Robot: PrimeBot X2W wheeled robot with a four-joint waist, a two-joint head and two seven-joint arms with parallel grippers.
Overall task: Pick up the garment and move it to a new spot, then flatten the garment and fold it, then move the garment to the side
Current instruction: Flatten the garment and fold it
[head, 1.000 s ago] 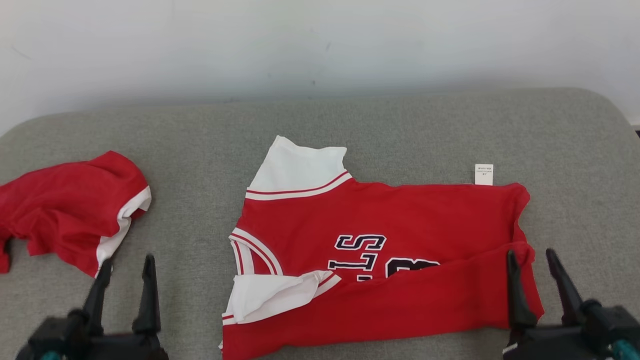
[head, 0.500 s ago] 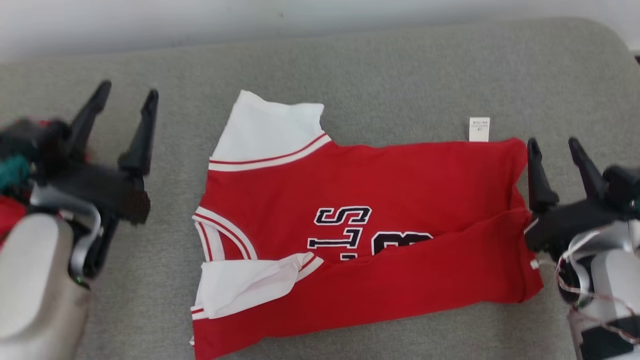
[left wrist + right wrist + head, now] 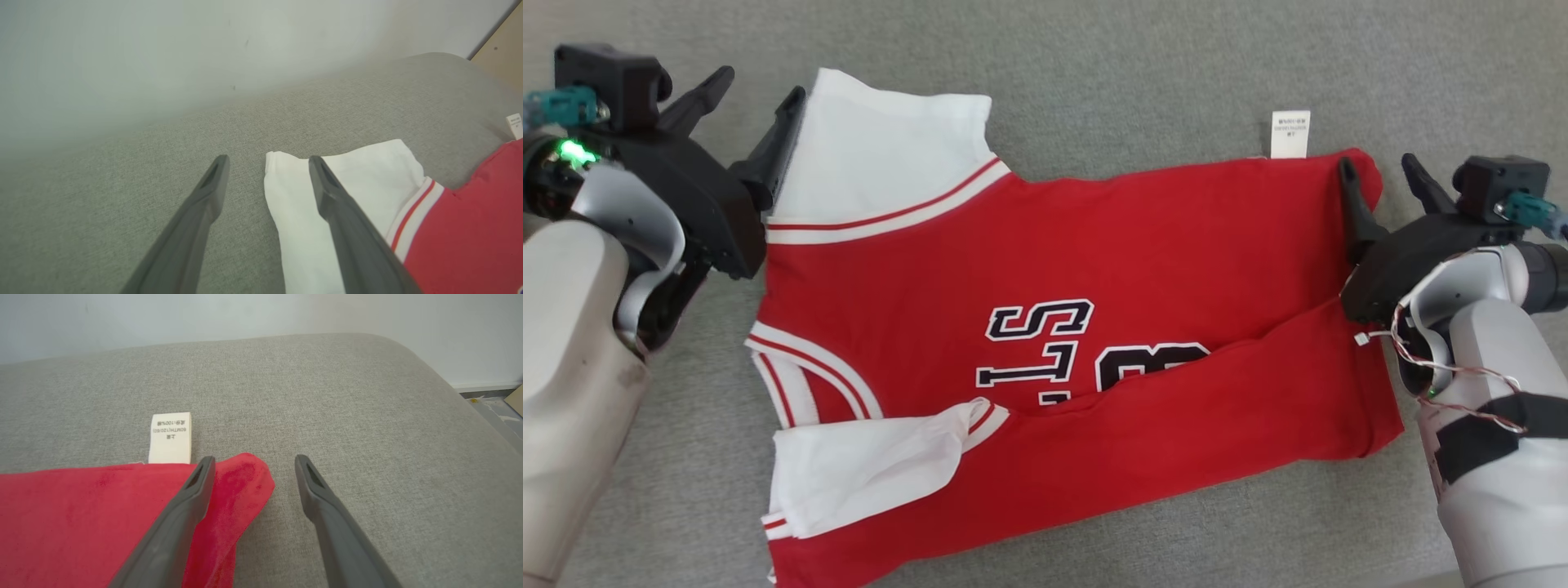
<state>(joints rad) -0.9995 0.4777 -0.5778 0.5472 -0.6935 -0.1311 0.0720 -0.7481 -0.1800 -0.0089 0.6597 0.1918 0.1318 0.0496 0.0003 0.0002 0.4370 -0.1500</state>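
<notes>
A red jersey (image 3: 1143, 245) with white sleeves and dark lettering lies flat on the grey cushion (image 3: 1143, 73), its near long edge folded over. My left gripper (image 3: 760, 86) stands open at the far white sleeve (image 3: 882, 155); in the left wrist view the sleeve's corner (image 3: 286, 163) lies between the fingertips, one finger over the cloth. My right gripper (image 3: 1376, 163) is open at the jersey's far right corner (image 3: 249, 473), which sits between its fingers (image 3: 192, 498). A white care label (image 3: 1290, 133) sticks out beyond the far edge.
Bare grey cushion runs past the jersey to a pale wall (image 3: 245, 310). The cushion's rounded right edge (image 3: 461, 400) drops off to a floor strip (image 3: 498, 412). A tan board (image 3: 502, 49) stands at the far right in the left wrist view.
The head camera has tilted down and closer, so the wall and a second red garment left the picture. Both arms have reached forward from the near edge to the jersey's far corners, still open.
</notes>
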